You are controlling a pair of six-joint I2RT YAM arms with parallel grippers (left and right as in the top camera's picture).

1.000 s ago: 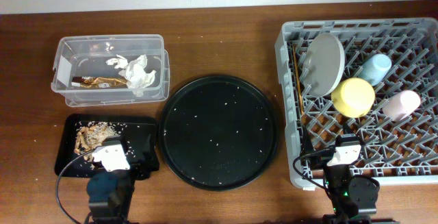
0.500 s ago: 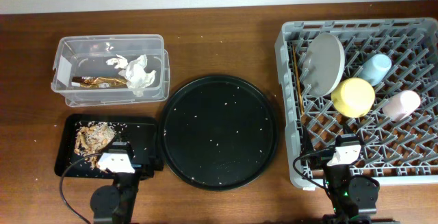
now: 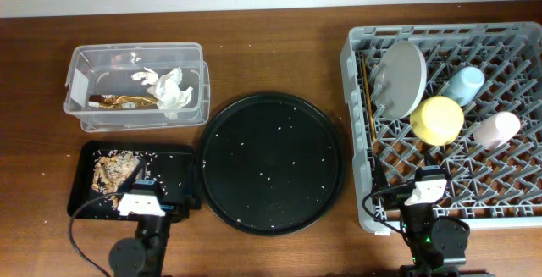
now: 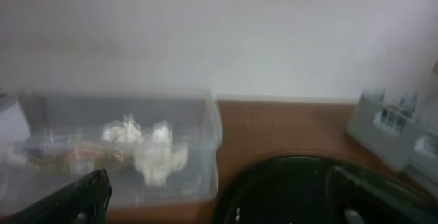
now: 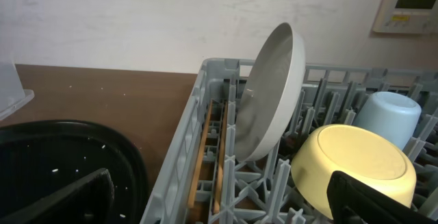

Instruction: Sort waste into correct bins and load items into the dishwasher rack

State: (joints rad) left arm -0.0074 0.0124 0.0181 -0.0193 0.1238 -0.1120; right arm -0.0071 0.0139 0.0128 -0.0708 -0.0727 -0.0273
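The clear box [image 3: 135,86] holds the white tissue [image 3: 172,89] and the gold-brown wrapper [image 3: 123,101]; both also show blurred in the left wrist view [image 4: 154,152]. The shallow black tray [image 3: 174,175] holds the food scraps [image 3: 110,168]. The grey rack [image 3: 508,201] holds the plate [image 3: 400,78] on edge, the yellow bowl [image 3: 437,119], the blue cup [image 3: 465,84], the pink cup [image 3: 496,129] and the chopsticks [image 3: 368,99]. My left gripper [image 4: 226,207] is open and empty over the black tray's front edge [image 3: 140,194]. My right gripper [image 5: 219,207] is open and empty at the rack's front left corner [image 3: 426,184].
The large round black tray [image 3: 271,160], speckled with crumbs, lies between the bins and the rack. It also shows in the left wrist view [image 4: 301,190] and the right wrist view [image 5: 61,162]. Bare wooden table lies behind it.
My left arm has risen a little, still over the black tray's front edge. The right arm has not moved.
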